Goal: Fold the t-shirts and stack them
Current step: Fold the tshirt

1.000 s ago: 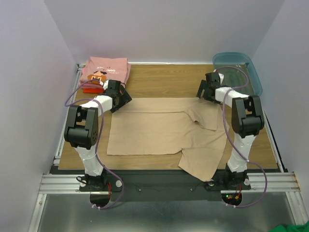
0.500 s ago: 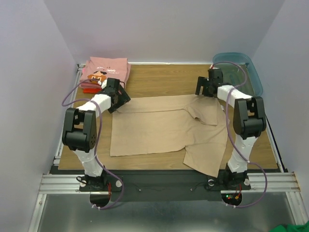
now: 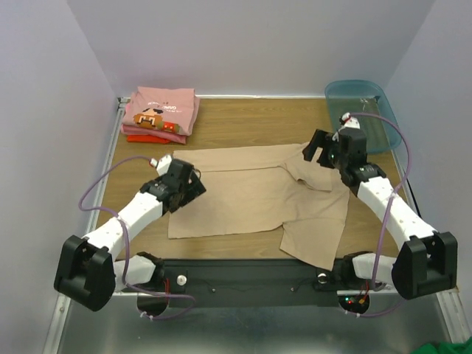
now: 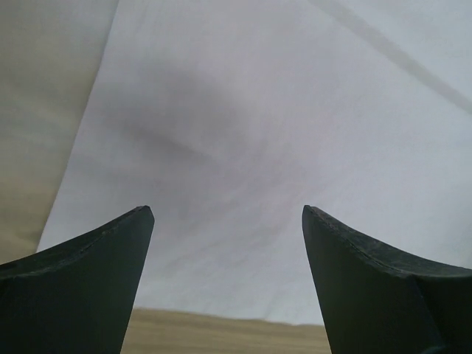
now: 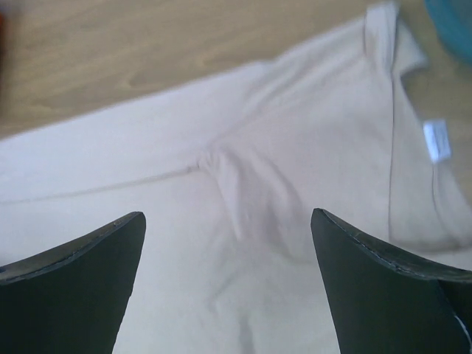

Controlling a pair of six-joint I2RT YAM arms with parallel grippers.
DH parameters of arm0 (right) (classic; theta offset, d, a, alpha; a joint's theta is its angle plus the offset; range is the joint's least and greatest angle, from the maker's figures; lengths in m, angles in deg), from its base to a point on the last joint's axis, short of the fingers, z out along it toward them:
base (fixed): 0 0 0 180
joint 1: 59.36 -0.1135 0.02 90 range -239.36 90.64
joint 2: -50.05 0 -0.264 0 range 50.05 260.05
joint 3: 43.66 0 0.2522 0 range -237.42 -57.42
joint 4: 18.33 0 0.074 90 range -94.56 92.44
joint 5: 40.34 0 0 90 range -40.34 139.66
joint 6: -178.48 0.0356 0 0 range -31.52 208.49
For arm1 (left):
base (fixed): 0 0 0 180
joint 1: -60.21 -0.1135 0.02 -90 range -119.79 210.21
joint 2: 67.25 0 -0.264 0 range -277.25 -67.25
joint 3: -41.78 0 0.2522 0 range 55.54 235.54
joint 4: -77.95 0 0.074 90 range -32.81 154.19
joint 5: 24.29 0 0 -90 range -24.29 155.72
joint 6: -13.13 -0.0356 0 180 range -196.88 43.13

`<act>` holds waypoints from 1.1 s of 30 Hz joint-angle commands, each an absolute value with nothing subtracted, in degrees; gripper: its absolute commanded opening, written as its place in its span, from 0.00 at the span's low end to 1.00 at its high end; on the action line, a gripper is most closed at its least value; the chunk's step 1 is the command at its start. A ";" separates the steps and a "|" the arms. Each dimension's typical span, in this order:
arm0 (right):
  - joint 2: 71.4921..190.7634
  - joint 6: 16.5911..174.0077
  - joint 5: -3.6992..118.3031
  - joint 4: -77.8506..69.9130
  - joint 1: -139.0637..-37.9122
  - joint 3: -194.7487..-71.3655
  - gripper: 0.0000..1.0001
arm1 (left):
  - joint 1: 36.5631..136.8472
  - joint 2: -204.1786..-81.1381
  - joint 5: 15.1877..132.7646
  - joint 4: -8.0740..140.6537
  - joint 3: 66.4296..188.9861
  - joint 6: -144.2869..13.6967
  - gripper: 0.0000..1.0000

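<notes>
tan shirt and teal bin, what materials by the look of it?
Tan shirt: soft matte cloth, probably cotton knit; it lies limp and creased, with a sewn neck label. Teal bin: smooth plastic, apparently rigid; see-through tint and rounded moulded rim.

Left fingers (image 4: 81, 287), right fingers (image 5: 74, 287) apart

Teal plastic bin (image 3: 372, 103) at far right corner of wooden table (image 3: 243, 122).

Far left: red-orange shirt (image 3: 136, 137) mostly hidden under pink shirt (image 3: 164, 99), only its edge seen. The lettering (image 3: 169, 108) on the pink shirt is too small to be read. Right wrist view: tan shirt (image 5: 243, 243) blurred and cut off at the edges; label (image 5: 436, 140) unreadable; bin (image 5: 453, 18) seen at the corner only.
</notes>
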State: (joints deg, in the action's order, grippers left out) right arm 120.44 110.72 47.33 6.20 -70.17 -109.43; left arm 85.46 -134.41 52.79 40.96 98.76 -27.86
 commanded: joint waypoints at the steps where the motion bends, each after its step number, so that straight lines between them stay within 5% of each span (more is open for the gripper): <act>1: 116.59 115.38 47.64 6.86 -70.52 -104.28 1.00 | 89.55 -129.32 52.18 32.57 90.79 -16.69 0.94; 10: 110.69 117.22 47.20 8.88 -70.52 -99.26 1.00 | 93.87 -117.00 49.04 29.47 83.93 -3.93 0.97; 28: 112.10 118.19 40.96 10.29 -70.52 -98.56 1.00 | 93.87 -135.37 50.25 31.93 86.12 -5.95 0.98; 31: 111.92 118.72 40.26 10.55 -70.52 -98.29 1.00 | 93.87 -136.07 49.11 31.14 87.09 -5.60 0.87; 33: 111.66 119.07 39.64 11.08 -70.52 -98.21 1.00 | 93.78 -136.25 48.84 29.83 87.79 -5.51 0.71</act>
State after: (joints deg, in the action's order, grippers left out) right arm 112.35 118.09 42.11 10.57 -70.32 -98.83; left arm 93.64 -134.39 51.10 30.03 88.07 -6.83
